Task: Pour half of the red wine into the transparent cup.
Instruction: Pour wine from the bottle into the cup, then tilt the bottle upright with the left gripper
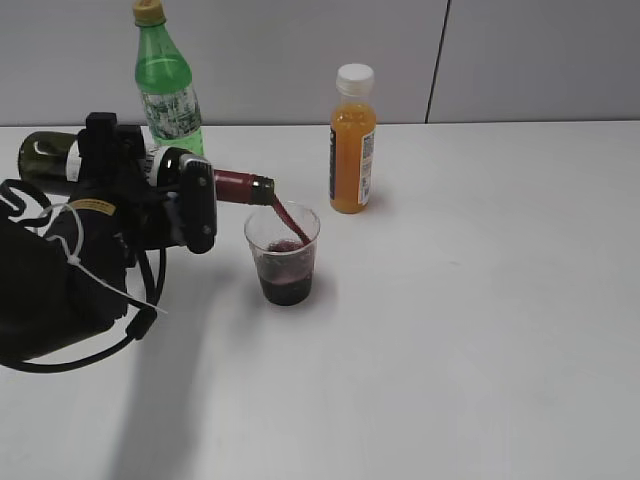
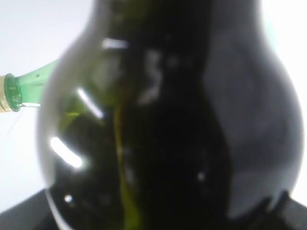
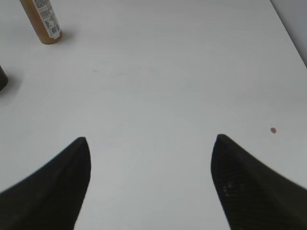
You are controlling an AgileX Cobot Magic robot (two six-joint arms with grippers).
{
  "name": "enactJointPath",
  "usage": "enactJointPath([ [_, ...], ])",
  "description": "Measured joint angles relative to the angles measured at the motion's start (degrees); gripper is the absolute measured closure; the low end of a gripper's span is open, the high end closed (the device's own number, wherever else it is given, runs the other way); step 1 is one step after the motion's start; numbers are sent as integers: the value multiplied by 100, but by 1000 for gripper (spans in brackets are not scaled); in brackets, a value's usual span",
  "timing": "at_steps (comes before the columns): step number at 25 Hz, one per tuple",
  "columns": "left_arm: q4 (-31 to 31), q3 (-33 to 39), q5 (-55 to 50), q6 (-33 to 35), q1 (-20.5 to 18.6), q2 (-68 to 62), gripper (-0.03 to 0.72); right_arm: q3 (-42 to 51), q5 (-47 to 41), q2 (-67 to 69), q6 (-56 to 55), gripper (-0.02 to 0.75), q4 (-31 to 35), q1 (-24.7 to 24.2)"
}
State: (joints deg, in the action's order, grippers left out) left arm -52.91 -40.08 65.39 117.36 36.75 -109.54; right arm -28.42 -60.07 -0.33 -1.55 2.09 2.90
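Observation:
My left gripper (image 1: 190, 205) is shut on the dark wine bottle (image 1: 230, 185), which lies nearly level with its maroon neck over the transparent cup (image 1: 283, 252). A stream of red wine (image 1: 289, 222) runs from the mouth into the cup, which holds dark wine in its lower part. In the left wrist view the dark bottle (image 2: 163, 124) fills the frame and hides the fingers. My right gripper (image 3: 149, 143) is open and empty over bare table; it does not show in the exterior view.
A green plastic soda bottle (image 1: 166, 85) stands behind the left arm; its neck shows in the left wrist view (image 2: 29, 86). An orange juice bottle (image 1: 352, 140) stands behind and right of the cup, also in the right wrist view (image 3: 42, 21). The white table (image 1: 480, 330) stretches to the right.

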Motion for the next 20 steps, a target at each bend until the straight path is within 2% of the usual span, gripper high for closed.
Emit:
enactJointPath([
  [6, 0, 0, 0, -60, 0, 0, 141, 0, 0, 0, 0, 150, 0, 0],
  [20, 155, 0, 6, -1075, 65, 0, 141, 0, 0, 0, -12, 150, 0, 0],
])
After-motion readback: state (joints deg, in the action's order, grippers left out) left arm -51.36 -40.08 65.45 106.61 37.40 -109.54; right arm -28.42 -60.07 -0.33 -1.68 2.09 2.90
